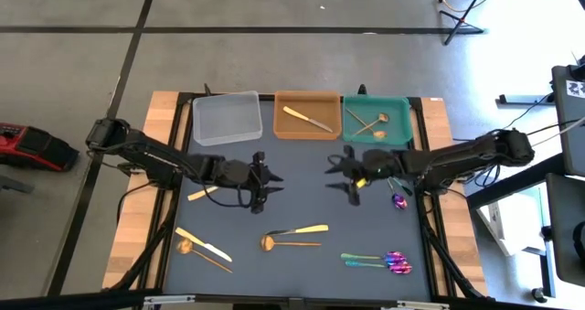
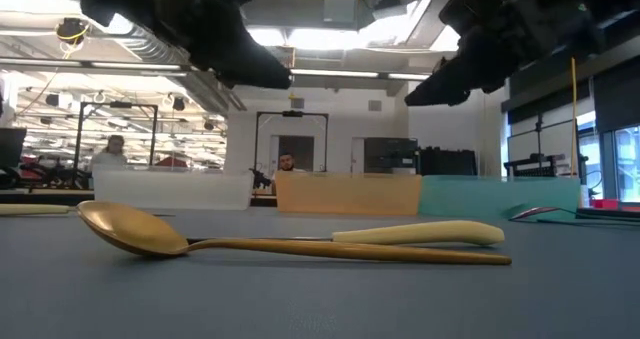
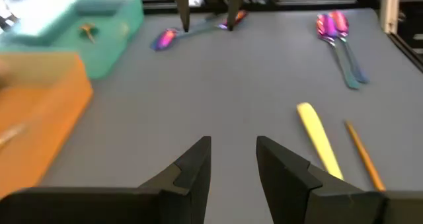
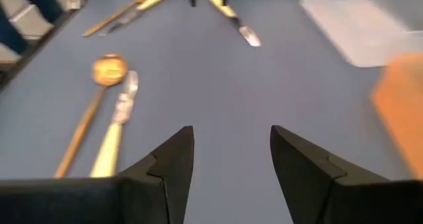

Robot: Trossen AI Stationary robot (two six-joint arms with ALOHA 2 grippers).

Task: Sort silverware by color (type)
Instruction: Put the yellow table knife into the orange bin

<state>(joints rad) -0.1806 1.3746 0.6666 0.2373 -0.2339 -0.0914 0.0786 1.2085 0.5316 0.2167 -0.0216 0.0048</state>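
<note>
My left gripper and right gripper hovering mid-table, fingers spread, both empty, pale gold knife beside copper-gold round-bowled spoon on grey mat, iridescent purple-teal pieces front right.

left gripper mid-mat, jaws empty | right gripper facing it | silverware scattered below

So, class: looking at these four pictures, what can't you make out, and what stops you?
- Clear tray: contents unreadable from the high view; see-through and too small.
- Purple pieces: spoon or fork? Too small.
- Trays in the low view: walls hide what's inside.
- Orange tray: blurred and cut off in the left wrist view.
</note>
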